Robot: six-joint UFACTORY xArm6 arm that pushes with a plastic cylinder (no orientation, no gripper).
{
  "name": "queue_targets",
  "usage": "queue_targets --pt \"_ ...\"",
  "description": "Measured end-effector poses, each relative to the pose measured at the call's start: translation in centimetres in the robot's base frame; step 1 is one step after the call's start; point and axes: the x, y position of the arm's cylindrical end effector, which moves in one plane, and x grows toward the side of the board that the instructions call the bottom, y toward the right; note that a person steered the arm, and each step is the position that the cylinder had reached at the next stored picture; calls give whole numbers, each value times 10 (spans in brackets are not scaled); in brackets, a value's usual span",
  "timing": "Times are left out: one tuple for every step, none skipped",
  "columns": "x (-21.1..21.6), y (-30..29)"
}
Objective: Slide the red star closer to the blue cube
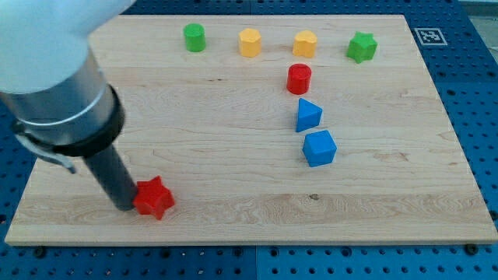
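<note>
The pale wooden worktop (233, 210) carries, along the frame's top, a green cylinder (194, 37), two yellow blocks (250, 42) (305, 43) and a green star (362, 47). Right of centre lie a red cylinder (299, 78), blue triangular block (308, 115) and blue cube (319, 148); a red star (154, 197) sits lower left.

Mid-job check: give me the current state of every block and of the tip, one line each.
My tip: down on the board, against the red star's left side.
Red star: flat, lower left, far from the blue cube.
Blue cube: resting right of centre, untouched.
Blue triangular block: just above the cube.
Red cylinder: upright.
Green cylinder: upright, top row.
Two yellow blocks: top row.
Green star: flat, top right.
</note>
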Motion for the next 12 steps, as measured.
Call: queue_targets --pt "2 22" --pt "15 45" --pt "18 72" --pt "18 87" --pt "17 88" --pt "10 87" --pt "7 90" --pt "6 108" --pt "6 133" --pt "5 165" --pt "5 200" --pt "1 200"
